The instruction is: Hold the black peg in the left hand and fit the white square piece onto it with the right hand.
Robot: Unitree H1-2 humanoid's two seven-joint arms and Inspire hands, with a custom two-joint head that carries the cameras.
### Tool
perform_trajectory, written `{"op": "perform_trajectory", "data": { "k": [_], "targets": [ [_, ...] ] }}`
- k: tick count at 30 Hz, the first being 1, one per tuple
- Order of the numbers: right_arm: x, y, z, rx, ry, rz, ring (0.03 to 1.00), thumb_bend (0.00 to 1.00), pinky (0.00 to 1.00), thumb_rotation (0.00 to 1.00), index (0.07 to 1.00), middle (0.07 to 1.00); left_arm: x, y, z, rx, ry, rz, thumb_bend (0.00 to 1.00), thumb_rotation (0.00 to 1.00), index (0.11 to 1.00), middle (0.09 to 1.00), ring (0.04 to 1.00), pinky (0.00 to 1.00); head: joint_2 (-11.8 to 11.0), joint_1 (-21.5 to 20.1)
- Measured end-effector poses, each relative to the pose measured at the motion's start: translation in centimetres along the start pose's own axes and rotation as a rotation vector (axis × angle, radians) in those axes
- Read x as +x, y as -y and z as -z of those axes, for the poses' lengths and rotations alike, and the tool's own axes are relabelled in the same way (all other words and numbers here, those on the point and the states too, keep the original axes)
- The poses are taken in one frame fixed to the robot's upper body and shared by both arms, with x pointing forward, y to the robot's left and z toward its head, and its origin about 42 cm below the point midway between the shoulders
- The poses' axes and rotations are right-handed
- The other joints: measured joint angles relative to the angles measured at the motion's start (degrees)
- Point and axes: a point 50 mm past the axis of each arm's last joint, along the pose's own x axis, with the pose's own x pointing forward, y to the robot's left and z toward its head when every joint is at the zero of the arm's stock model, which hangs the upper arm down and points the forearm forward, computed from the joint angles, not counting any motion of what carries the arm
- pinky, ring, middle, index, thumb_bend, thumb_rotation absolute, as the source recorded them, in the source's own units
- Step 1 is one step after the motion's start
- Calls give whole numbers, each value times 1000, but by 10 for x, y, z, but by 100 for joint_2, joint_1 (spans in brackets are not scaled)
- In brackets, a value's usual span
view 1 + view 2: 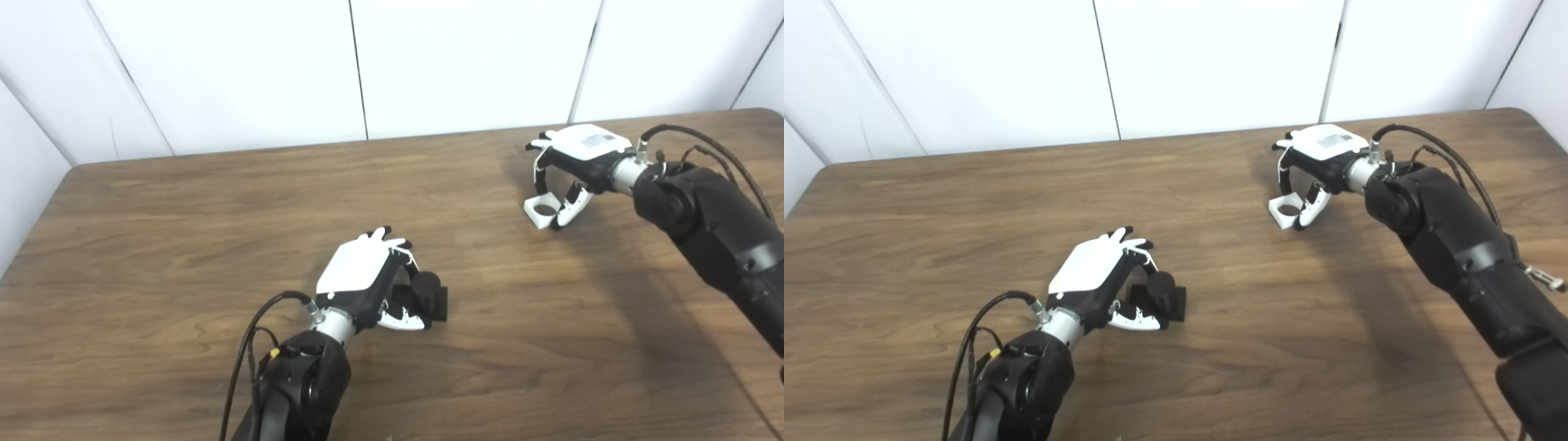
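Low in the centre of the frame, the left hand [361, 278] curls around the black peg [427, 294], which stands on the tabletop [184, 245], steadying it. At upper right, the right hand [572, 168] grips the white square piece [542, 210] between thumb and finger.

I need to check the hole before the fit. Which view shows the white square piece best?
The left eye view: the white square piece is held with its round hole open to the camera, right robot hand around it. The right eye view shows the same piece, its hole slightly narrower.
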Motion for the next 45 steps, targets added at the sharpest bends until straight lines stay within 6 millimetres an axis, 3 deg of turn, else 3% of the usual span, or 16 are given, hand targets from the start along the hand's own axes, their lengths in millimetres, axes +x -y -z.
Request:
{"op": "perform_trajectory", "data": {
  "k": [4, 14, 19, 25, 35, 45],
  "targets": [
    [-8, 0, -8, 7, 21, 1, 1000, 524, 997, 154, 493, 955, 0, 0, 0, 0, 0, 0, 525, 65, 485, 886, 1000, 1000, 0, -26],
    [-35, 29, -50, -3, 164, 70, 1000, 525, 992, 153, 492, 951, 0, 0, -1, 2, 3, 1, 525, 64, 485, 883, 1000, 1000, 0, -44],
    [-47, 34, -70, -5, 231, 82, 1000, 525, 1000, 153, 493, 954, 1, 1, -1, 3, 3, -3, 525, 62, 485, 882, 1000, 1000, -9, -44],
    [-63, 48, -108, -7, 330, 94, 1000, 525, 1000, 154, 493, 953, 1, 2, -1, 0, 5, -11, 525, 63, 485, 884, 1000, 1000, 0, -53],
    [-78, 58, -147, 31, 423, 76, 1000, 525, 1000, 154, 491, 947, 1, 2, -2, 3, 9, -11, 525, 63, 486, 883, 1000, 1000, 0, -70],
    [-73, 56, -172, 37, 478, 67, 1000, 525, 997, 151, 491, 944, 2, 3, -2, 3, 13, -13, 525, 63, 486, 884, 1000, 1000, 9, -26]
  ]
}}
